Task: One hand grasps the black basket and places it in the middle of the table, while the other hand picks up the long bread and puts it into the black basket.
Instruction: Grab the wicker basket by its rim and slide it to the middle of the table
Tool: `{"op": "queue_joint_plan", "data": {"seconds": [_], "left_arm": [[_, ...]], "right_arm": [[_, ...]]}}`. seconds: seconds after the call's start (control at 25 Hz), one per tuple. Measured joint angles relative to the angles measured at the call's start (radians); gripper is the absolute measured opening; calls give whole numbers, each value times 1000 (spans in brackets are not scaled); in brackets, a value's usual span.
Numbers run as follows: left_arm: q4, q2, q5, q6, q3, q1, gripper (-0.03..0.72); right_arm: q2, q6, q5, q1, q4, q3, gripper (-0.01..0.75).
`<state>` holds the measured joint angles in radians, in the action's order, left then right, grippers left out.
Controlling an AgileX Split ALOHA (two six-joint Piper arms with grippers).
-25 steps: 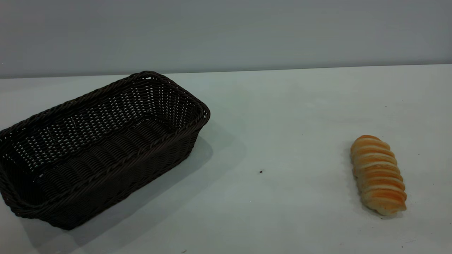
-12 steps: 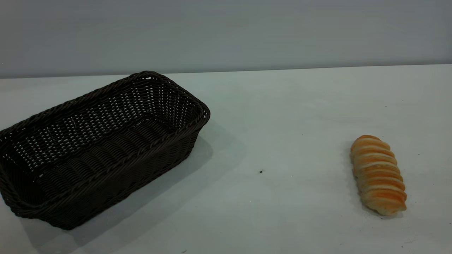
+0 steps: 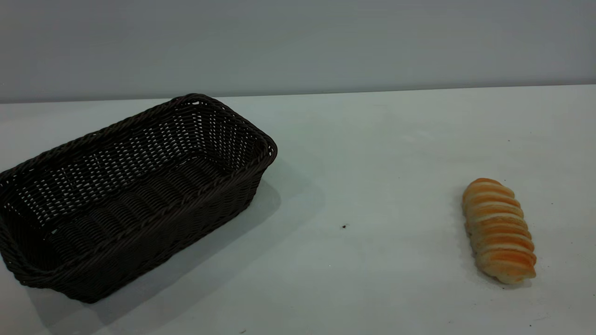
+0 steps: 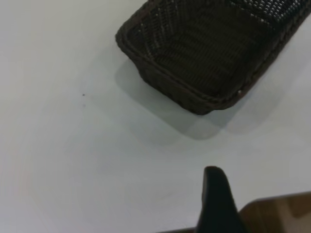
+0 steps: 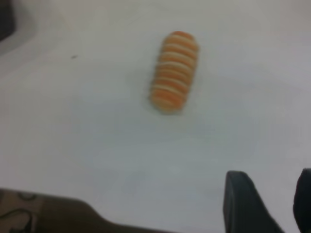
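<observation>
The black basket (image 3: 163,237) stands empty at the left of the white table (image 3: 372,153), set at a slant. The long bread (image 3: 498,230) lies on the table at the right, far from the basket. Neither gripper shows in the exterior view. In the left wrist view my left gripper (image 4: 262,204) hangs over bare table short of the basket (image 4: 160,68); one finger (image 4: 214,194) shows and the other is out of frame. In the right wrist view my right gripper (image 5: 272,194) is open and empty, short of the bread (image 5: 174,72).
A small dark speck (image 3: 344,226) marks the table between basket and bread. A grey wall stands behind the table's far edge. The table's near edge (image 4: 272,208) shows in the left wrist view. A corner of the basket (image 5: 6,17) shows in the right wrist view.
</observation>
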<state>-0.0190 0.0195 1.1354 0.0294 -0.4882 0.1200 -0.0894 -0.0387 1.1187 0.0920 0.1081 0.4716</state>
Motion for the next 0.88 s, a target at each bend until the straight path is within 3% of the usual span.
{"op": "queue_joint_plan", "data": {"seconds": [0.2,0.4,0.56,0.88], "left_arm": [[-87,-99,1,143,0,0,526],[-174,-332,-14,329,-12,0,526],[-209,-531,-123,483,-25,0,526],[-234,-957,-230,537,-109,0,525]], "right_arm": [[-47,0,-51,100,-14,19,239],[-198,0,-208,118,-80,28,248],[-329,-2,-299,118,-97,28,308],[-445,-3,-403,118,-95,28,434]]}}
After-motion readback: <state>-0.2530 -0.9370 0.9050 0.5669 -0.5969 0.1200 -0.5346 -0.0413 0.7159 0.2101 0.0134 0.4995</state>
